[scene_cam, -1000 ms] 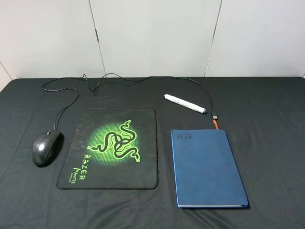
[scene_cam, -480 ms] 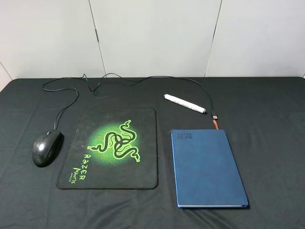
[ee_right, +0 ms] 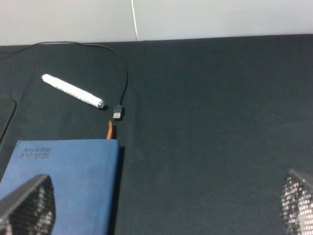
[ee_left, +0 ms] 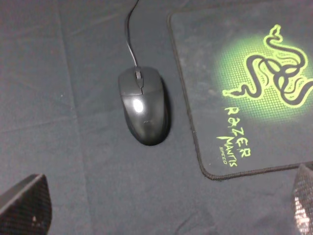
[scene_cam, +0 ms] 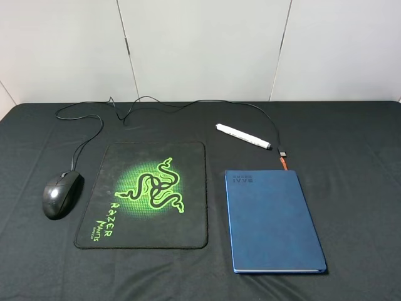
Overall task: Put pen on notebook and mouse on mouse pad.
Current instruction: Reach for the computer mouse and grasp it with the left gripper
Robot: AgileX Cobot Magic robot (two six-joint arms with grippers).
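Where the high view looks down on the black table (scene_cam: pixel 357 188), the mouse (scene_cam: pixel 61 195) lies just off the mouse pad (scene_cam: pixel 191 219), at its nine o'clock. The pen (scene_cam: pixel 243 135) lies apart from the notebook (scene_cam: pixel 272 221), at its eleven o'clock.

Left wrist view: the left gripper (ee_left: pixel 164 210) is spread wide and empty above the mouse.

Right wrist view: the right gripper (ee_right: pixel 161 208) is spread wide and empty near the notebook.

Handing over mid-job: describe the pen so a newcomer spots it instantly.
Find the dark blue hardcover notebook on the right of the black table. Beyond its far short edge, past the orange ribbon, lies a thick white marker-like pen. It alone is white; the cable plug beside it is black.
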